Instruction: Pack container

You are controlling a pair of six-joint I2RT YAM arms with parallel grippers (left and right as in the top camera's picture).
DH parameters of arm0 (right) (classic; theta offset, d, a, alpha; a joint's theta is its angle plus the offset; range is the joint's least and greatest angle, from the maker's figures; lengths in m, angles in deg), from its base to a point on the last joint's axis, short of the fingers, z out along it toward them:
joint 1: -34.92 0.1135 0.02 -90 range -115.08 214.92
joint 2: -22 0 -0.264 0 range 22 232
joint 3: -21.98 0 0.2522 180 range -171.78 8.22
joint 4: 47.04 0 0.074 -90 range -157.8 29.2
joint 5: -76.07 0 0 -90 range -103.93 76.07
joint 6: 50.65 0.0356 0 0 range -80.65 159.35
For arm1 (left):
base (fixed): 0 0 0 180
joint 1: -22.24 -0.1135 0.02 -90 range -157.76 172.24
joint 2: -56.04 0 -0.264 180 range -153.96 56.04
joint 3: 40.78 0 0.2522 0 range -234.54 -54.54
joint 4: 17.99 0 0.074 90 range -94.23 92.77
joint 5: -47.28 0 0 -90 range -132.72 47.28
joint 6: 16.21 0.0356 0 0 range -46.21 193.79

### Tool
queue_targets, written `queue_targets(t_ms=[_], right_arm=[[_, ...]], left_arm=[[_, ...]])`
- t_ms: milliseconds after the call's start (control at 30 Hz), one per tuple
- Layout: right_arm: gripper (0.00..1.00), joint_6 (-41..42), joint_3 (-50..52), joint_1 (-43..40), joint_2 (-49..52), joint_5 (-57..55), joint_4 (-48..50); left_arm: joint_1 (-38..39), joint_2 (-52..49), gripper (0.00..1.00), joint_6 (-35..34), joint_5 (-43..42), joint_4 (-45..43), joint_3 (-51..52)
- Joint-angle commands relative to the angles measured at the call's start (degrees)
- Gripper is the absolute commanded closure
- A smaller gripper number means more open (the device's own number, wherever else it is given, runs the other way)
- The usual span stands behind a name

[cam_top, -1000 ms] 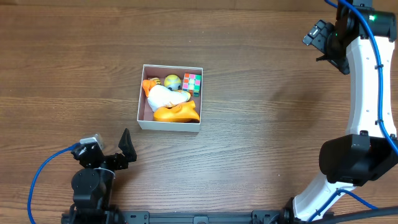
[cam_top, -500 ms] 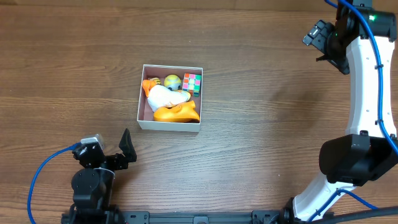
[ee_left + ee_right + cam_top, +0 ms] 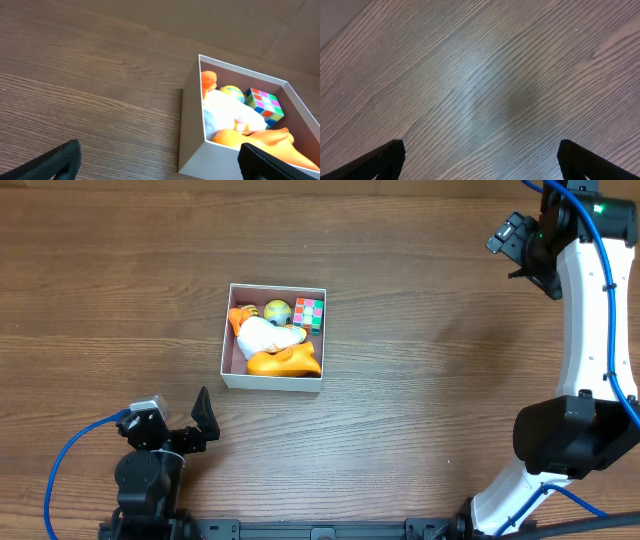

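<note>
Wood-grain brown laminate covers the tabletop (image 3: 430, 410), matt with fine dark streaks, and a soft pale sheen shows on it in the right wrist view.

The container (image 3: 272, 383) sits left of the tabletop's middle, a little nearer the far edge than the near one. It is a shallow square box with thin, stiff white walls and a dull pinkish inside, and it is open on top. Small toys crowd it:
- A cube (image 3: 309, 312) of bright green, pink and orange tiles fills the far right corner.
- A round yellow ball (image 3: 277, 310) with blue marks lies just beside the cube, against the far wall.
- A soft white lump (image 3: 262, 335) fills the middle.
- A smooth, glossy orange shape (image 3: 285, 361) lies along the near wall, touching the white lump.

The left arm (image 3: 145, 475) is black and folded low at the near left corner of the tabletop, with a blue cable (image 3: 60, 470) looping beside it. The left gripper (image 3: 159, 162) points toward the container's near left corner. Its jaws are spread wide and there is nothing between them.

The right arm (image 3: 585, 310) has a white shell. It rises from a black joint near the near right corner and reaches along the right edge to the far right corner. There the right gripper (image 3: 480, 160) faces bare wood, well apart from the container, with its fingertips wide apart and empty.
</note>
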Motion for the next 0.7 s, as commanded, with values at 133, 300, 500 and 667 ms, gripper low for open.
queue_targets(t_ms=[133,300,500,667], right_arm=[[0.00,0.3,-0.3,1.4,-16.0,2.2,-2.3],[0.00,0.3,3.0,2.6,-27.2,0.5,-6.2],[0.00,0.3,22.7,2.8,-42.9,0.0,3.5],[0.00,0.2,41.0,2.8,-57.2,1.6,15.0]], left_arm=[[-0.4,0.7,0.00,1.1,-1.1,-0.3,0.5],[-0.4,0.7,0.00,1.1,-1.1,-0.3,0.5],[-0.4,0.7,0.00,1.1,-1.1,-0.3,0.5],[-0.4,0.7,0.00,1.1,-1.1,-0.3,0.5]])
